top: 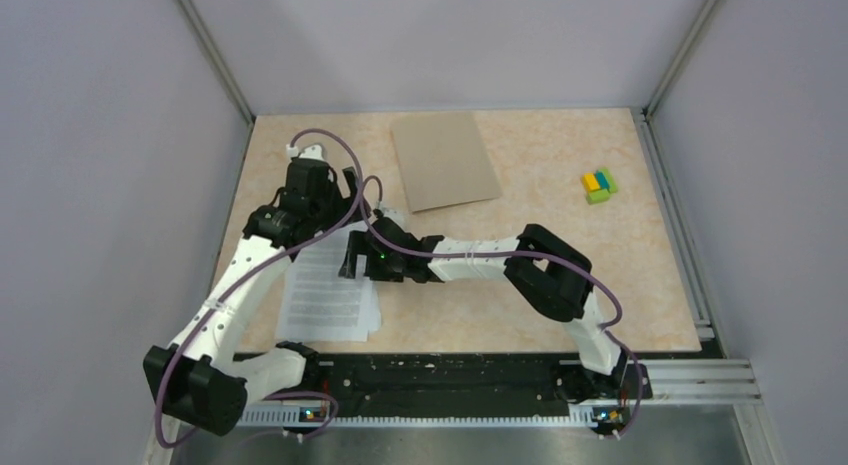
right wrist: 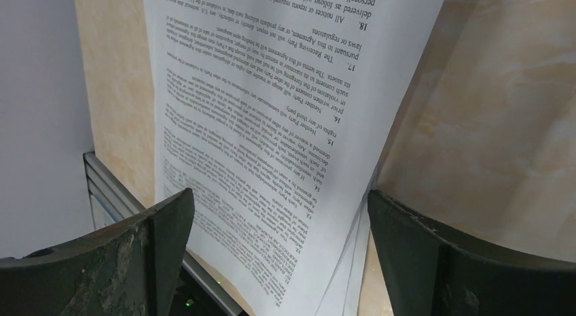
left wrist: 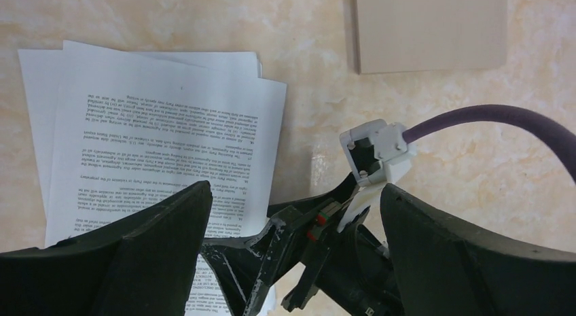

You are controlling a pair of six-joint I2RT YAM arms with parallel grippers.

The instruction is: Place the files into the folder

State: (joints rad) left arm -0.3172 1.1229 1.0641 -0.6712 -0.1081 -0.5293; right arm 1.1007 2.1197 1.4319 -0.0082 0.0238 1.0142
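Observation:
The files [top: 325,290], white sheets of small black print, lie slightly fanned on the table at the near left. The folder [top: 445,160] lies flat and closed at the far middle, apart from the sheets. My right gripper [top: 352,257] is open at the sheets' far right edge. In the right wrist view the files [right wrist: 272,126] lie under the open right gripper [right wrist: 280,194], between its spread fingers. My left gripper [top: 340,210] is open and empty, hovering just above the right one. In the left wrist view, the left gripper [left wrist: 295,190] looks down on the files [left wrist: 156,119] and the folder [left wrist: 431,27].
A small yellow-blue-green block cluster [top: 599,185] sits at the far right. Grey walls enclose the table on three sides. A metal rail [top: 500,370] runs along the near edge. The right arm's purple cable [left wrist: 489,119] crosses under the left gripper.

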